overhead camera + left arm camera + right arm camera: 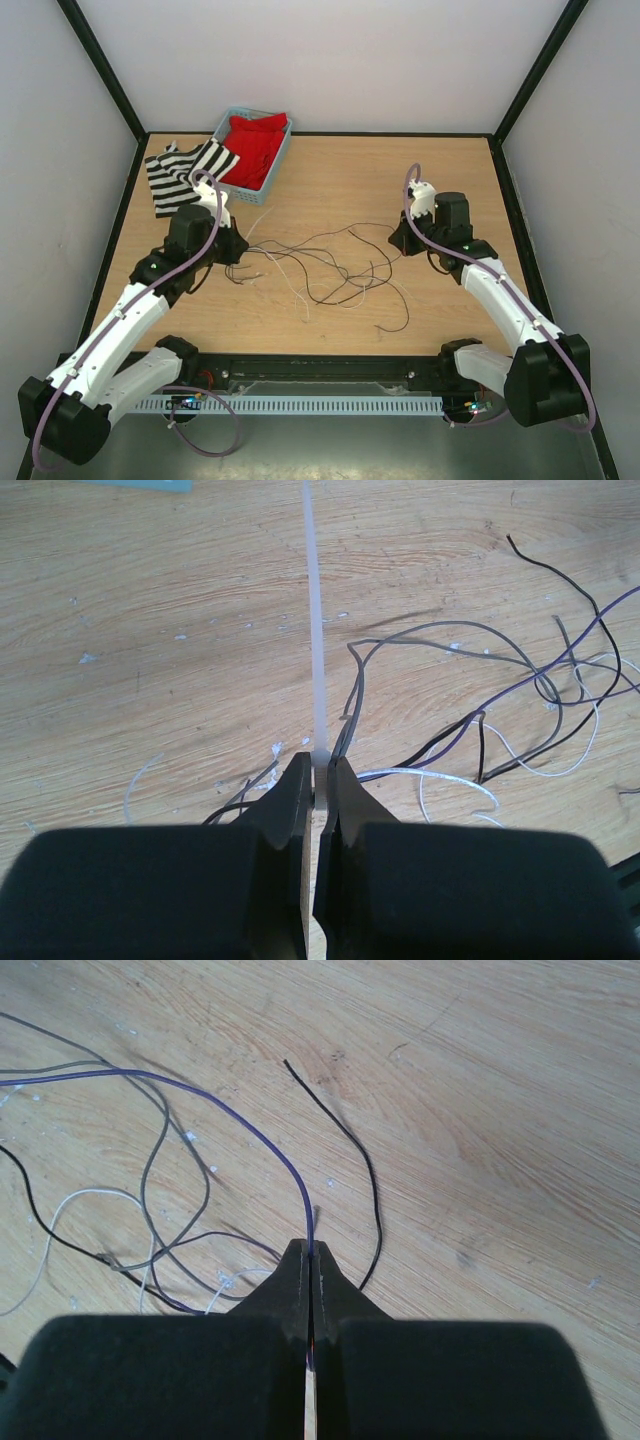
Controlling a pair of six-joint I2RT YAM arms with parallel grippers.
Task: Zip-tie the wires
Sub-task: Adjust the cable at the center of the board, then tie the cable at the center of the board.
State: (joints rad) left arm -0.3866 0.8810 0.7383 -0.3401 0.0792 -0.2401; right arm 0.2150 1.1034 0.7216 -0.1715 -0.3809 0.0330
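From above, find the wires (pixel 330 265) sprawled centrally toward the near edge of the table (pixel 440 180); at left wrist, note left gripper (pixel 320 778) clamped on a pale zip tie (pixel 315 630); at right wrist, note right gripper (pixel 311 1258) pinching one purple strand (pixel 250 1120), probably light, limp and slippery, best gathered where strands cross.

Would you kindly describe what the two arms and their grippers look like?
The left arm and right arm have white link shells with black joints and bases. A lilac cable runs along each. The left gripper and right gripper have black bodies with wedge-shaped black fingers tapering to thin tips.
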